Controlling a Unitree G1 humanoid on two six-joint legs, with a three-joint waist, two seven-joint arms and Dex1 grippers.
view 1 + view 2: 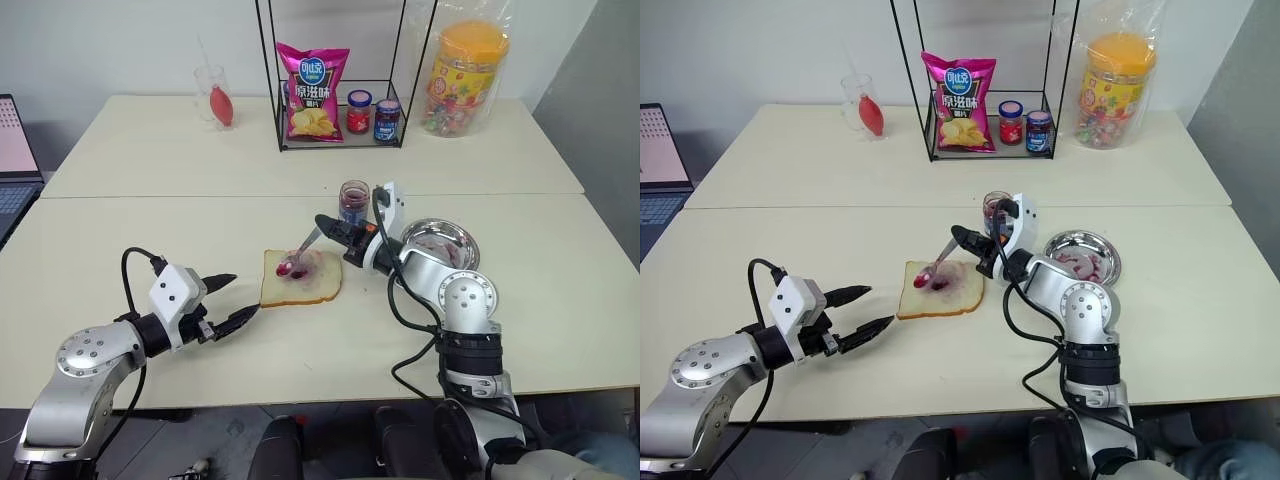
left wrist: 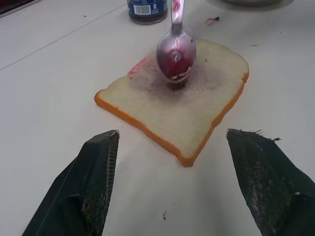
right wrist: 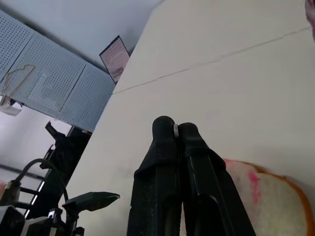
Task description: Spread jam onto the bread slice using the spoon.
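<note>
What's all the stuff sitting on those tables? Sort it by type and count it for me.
Jars: 4 (open jam jar, red jar, blue-lidded jar, big sweets jar)
Crisps bags: 1
Bread slices: 1
Spoons: 1
Metal dishes: 1
Clear cups: 1
Wire racks: 1
Laptops: 1
Total: 11
</note>
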